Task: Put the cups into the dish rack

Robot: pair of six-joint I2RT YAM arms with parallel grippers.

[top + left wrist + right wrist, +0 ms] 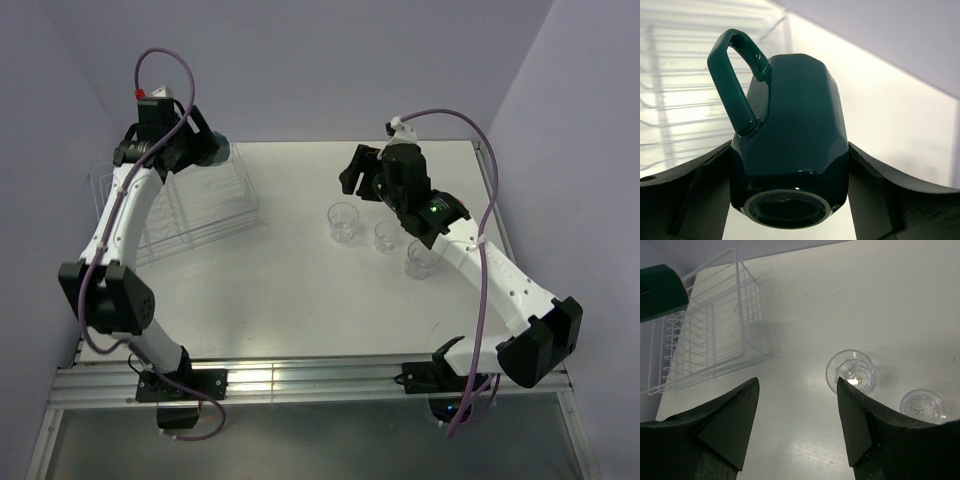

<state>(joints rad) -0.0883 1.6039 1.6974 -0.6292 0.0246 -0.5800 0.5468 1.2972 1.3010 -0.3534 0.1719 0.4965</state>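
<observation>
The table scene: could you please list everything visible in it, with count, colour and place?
clear tumblers: three, see-through, standing upright in a loose group on the right half of the table, one partly behind the right arm.
green mug: one, dark green with a handle, held in the left gripper above the far end of the rack.
dish rack: one, pale wire, at the far left of the table.
table: one, white.
left gripper: one, black, shut on the mug.
right gripper: one, black, open and empty, above the table near the tumblers.
</observation>
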